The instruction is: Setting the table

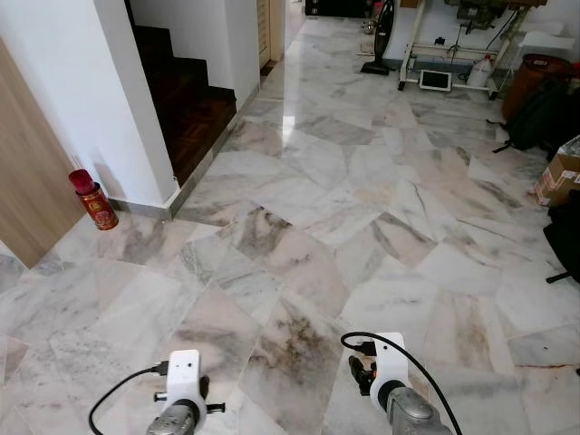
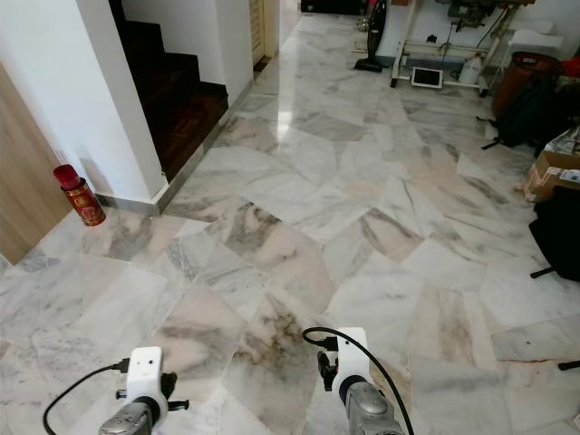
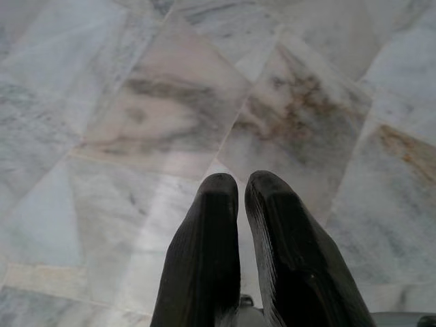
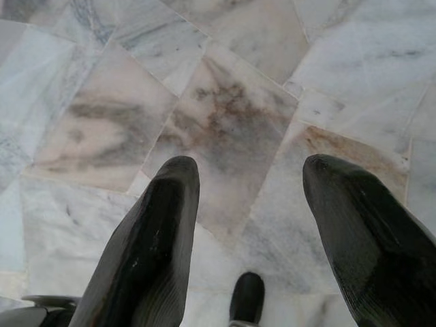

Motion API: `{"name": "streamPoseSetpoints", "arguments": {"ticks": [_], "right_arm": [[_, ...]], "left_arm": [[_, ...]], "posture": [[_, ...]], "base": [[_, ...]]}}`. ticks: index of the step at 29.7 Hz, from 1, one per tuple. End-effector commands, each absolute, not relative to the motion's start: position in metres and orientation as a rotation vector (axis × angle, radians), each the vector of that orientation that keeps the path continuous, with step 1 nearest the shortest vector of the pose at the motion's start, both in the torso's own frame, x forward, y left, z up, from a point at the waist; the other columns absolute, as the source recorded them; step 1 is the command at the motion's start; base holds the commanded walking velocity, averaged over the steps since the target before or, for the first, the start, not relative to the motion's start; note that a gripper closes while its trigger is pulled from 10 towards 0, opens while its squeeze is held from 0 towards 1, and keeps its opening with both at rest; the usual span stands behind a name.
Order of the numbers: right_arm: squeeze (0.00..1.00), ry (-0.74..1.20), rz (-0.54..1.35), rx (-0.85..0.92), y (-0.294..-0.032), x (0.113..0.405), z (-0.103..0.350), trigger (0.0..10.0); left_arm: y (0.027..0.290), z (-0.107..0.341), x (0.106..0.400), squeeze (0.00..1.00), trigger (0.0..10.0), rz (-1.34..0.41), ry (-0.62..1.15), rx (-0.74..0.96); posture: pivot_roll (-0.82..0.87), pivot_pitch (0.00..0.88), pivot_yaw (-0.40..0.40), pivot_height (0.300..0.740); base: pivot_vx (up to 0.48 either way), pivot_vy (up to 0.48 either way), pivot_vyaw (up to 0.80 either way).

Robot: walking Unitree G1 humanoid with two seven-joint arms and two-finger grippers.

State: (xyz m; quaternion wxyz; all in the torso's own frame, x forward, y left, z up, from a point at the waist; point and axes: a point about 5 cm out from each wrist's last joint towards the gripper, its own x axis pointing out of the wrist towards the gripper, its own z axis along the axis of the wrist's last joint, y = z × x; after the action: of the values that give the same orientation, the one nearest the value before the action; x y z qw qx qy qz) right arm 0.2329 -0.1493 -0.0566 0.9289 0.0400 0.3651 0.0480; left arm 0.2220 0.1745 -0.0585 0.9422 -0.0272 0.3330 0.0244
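Left hand [image 3: 235, 197]: fingers pinched together, nothing in them, pointing at marble floor [image 1: 299, 245]. Right hand [image 4: 248, 197]: fingers spread wide, also empty, same floor. No tableware or surface anywhere yet, so can't judge weight, fragility or grip spot. Further out: red canister [image 1: 93, 199] by white wall, dark stairs [image 1: 186, 100], cardboard box [image 1: 557, 177] far right.

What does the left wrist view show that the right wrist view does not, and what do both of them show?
Left wrist view: the left pincer, its two black fingers almost pressed together, with nothing between them. Right wrist view: the right pincer, its fingers spread wide apart, also holding nothing. Shared: the marble floor of grey and pinkish slabs with brown veins, lying below the fingers.
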Motion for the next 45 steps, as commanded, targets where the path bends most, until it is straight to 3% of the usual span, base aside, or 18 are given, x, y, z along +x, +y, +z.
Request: {"name": "streamPoseSetpoints", "arguments": {"ticks": [1,12,35,45], "right_arm": [[0.0,0.745,0.089,0.097,-0.1493,0.2334,-0.0563,10.0],[0.0,0.752,0.078,0.095,-0.1496,0.2334,-0.0566,10.0],[0.0,0.769,0.085,0.063,-0.1512,0.2345,-0.0565,10.0],[0.0,0.772,0.076,0.066,-0.1523,0.2323,-0.0578,10.0]], "left_arm": [[0.1695,-0.0603,0.2199,0.0,10.0,0.03,0.687,-0.063],[0.172,-0.0601,0.2193,0.0,10.0,0.024,0.682,-0.055],[0.1772,-0.0619,0.2154,0.0,10.0,0.069,0.685,-0.064],[0.178,-0.0626,0.2143,0.0,10.0,0.082,0.69,-0.069]], "posture": [[0.11,0.0,-0.027,0.74],[0.11,0.0,-0.021,0.74],[0.13,0.0,-0.042,0.74],[0.11,0.0,-0.039,0.74]], "base": [[0.0,0.0,0.0],[0.0,0.0,0.0],[0.0,0.0,-0.77],[0.0,-0.213,-0.77]]}}
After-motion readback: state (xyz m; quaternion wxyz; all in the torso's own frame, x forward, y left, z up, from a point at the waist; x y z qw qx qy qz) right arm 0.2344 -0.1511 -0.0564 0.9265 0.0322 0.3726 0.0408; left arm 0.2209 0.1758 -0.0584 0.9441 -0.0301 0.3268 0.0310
